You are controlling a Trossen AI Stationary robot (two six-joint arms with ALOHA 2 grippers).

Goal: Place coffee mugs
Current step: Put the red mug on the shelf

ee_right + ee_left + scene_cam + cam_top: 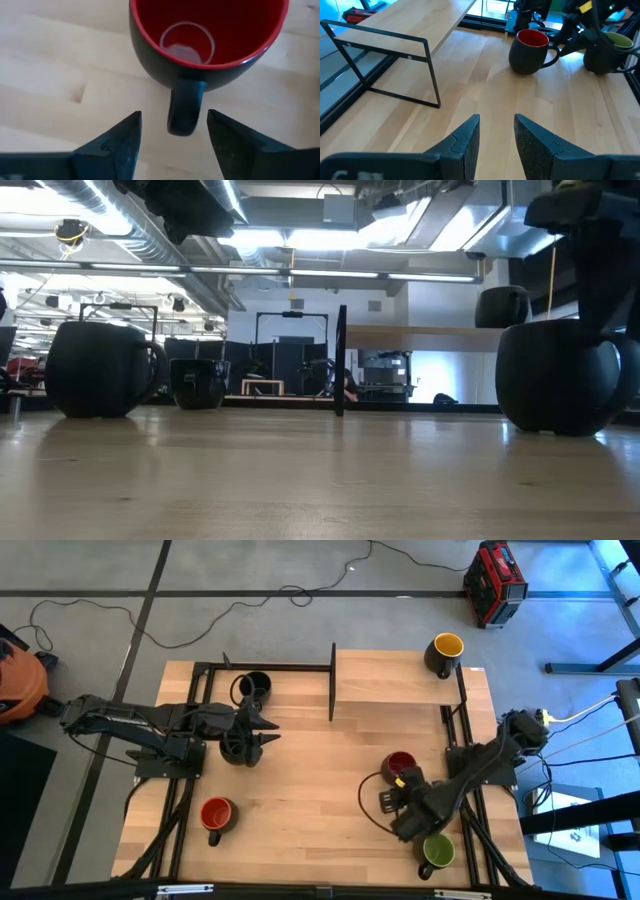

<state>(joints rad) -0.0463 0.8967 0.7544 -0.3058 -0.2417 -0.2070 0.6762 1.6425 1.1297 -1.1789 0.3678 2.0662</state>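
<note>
A red-lined mug stands upright on the table at the right. My right gripper hangs over it, pointing steeply down and open. Its fingers stand either side of the mug's handle without touching it. My left gripper is open above the table's left middle, with nothing between its fingers. A green-lined mug stands near the front right, another red-lined mug at the front left. A black mug stands at the back left. A yellow-lined mug sits on the raised shelf.
The raised wooden shelf on a black metal frame fills the table's far right; its upright stands at mid-table. Another dark mug seems to stand under my left arm. Bare wood lies in the middle.
</note>
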